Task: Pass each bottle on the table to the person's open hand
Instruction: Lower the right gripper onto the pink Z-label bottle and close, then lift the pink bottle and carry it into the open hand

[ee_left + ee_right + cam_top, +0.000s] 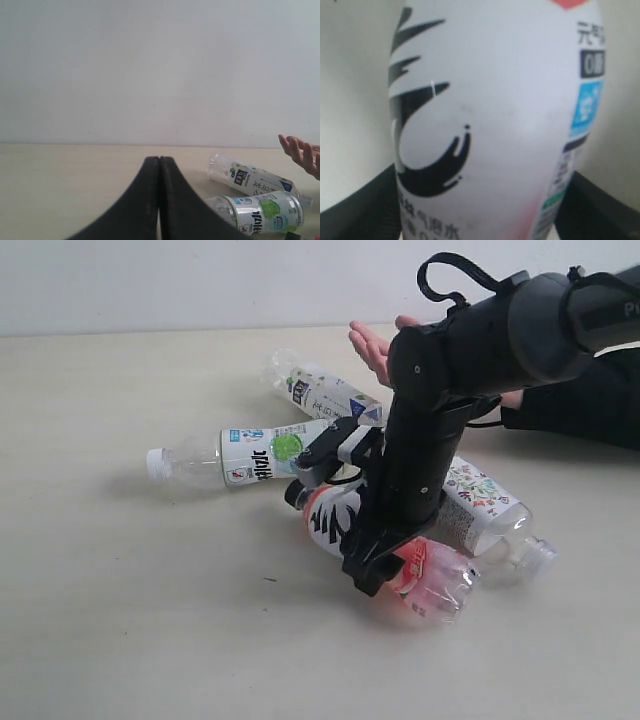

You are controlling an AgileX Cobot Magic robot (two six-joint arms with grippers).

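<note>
The red/pink bottle (pixel 432 578) lies on the table (pixel 120 590) with its black cap toward the left. My right gripper (pixel 375 575) comes down over its middle, and the bottle (pixel 485 120) fills the right wrist view with a black finger at each side; the gripper (pixel 480 220) is closing on it. Behind it lie the white-green-blue bottle (pixel 255 453), the slim white-blue bottle (pixel 325 392) and the floral bottle (pixel 485 502). The person's open hand (pixel 375 348) waits at the back. My left gripper (pixel 159 160) is shut and empty, off to the side of the bottles.
The person's black-sleeved forearm (pixel 580 405) rests along the table's back right. The left wrist view shows the white-green-blue bottle (pixel 262 212), the slim bottle (pixel 250 179) and the hand (pixel 302 152) beyond my shut fingers. A pale wall rises behind the table.
</note>
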